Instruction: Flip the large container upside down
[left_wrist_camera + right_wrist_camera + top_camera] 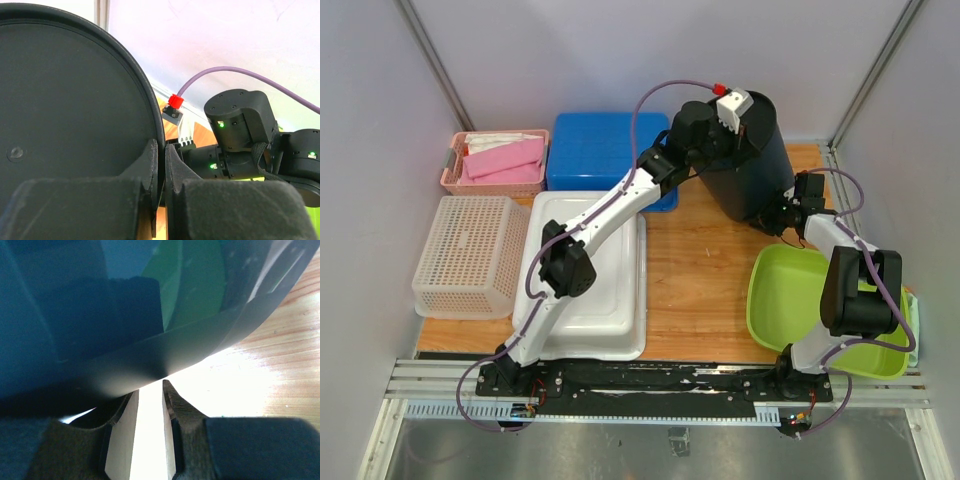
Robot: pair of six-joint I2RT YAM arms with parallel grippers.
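Observation:
The large container (pixel 752 160) is a dark round bin standing tilted at the back right of the wooden table (pixel 695 270). My left gripper (pixel 718 135) reaches over it from the left. In the left wrist view the left gripper (pixel 160 150) is shut on the bin's rim, one finger on each side of the wall of the bin (pixel 65 100). My right gripper (pixel 782 207) sits low at the bin's right side. In the right wrist view the right gripper (pixel 149 390) is narrowly open, with the edge of the bin (pixel 100 315) just above its tips and nothing between the fingers.
A green tub (pixel 790 300) lies at the front right under the right arm. A white tray (pixel 590 290) lies left of centre. A blue box (pixel 605 148), a pink basket (pixel 495 163) and a white lattice basket (pixel 470 255) stand on the left.

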